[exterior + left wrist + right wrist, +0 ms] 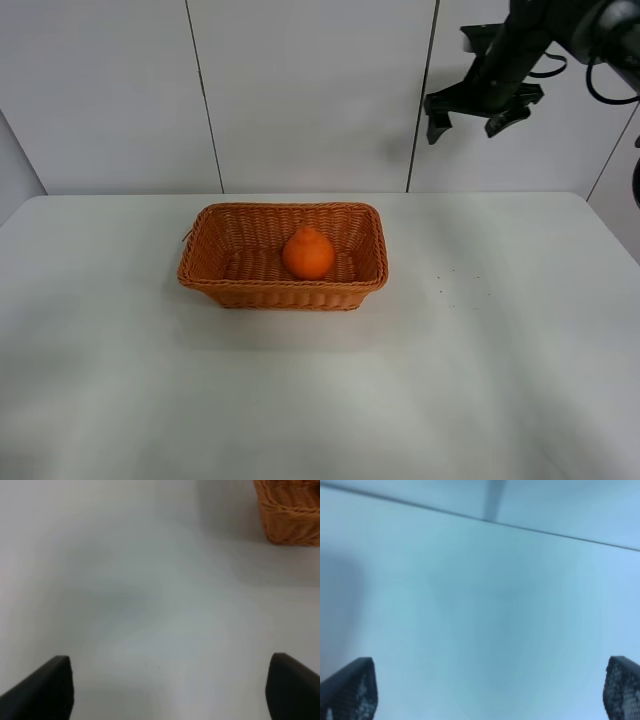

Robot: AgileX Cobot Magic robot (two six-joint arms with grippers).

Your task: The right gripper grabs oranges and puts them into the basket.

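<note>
The orange [308, 254], round with a knobby top, lies inside the woven wicker basket [205, 262] near its middle, on the white table. My right gripper [470, 118] is raised high at the back right, in front of the wall, open and empty, well away from the basket. In the right wrist view its two fingertips [350, 690] stand wide apart over bare table and wall. My left gripper [170, 690] is open and empty above bare table. A corner of the basket [290, 515] shows in the left wrist view. The left arm is out of the exterior view.
The white table [480, 350] runs across the whole view, with a panelled white wall [310, 90] behind it. A few small dark specks [462, 285] lie on the table to the right of the basket.
</note>
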